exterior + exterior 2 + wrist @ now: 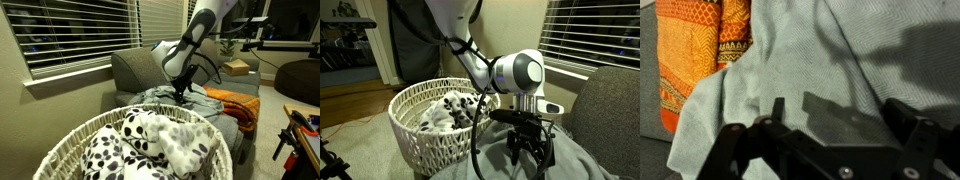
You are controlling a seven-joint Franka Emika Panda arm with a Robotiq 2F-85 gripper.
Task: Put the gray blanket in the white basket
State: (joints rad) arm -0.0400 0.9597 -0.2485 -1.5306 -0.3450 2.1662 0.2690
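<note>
The gray blanket [830, 55] lies crumpled on the gray couch; it shows in both exterior views [190, 103] [520, 160]. My gripper [835, 110] hangs just above it with its fingers spread apart and nothing between them. It also shows in both exterior views [181, 93] [528, 150], pointing down at the blanket. The white woven basket [70, 140] [420, 125] stands beside the couch and holds a black-and-white spotted blanket [150, 145] [450, 112].
An orange patterned cloth [690, 50] [240, 103] lies on the couch next to the gray blanket. Window blinds [70, 30] hang behind the couch. A cardboard box [237, 68] sits on the far armrest. A dark beanbag [298, 80] lies beyond.
</note>
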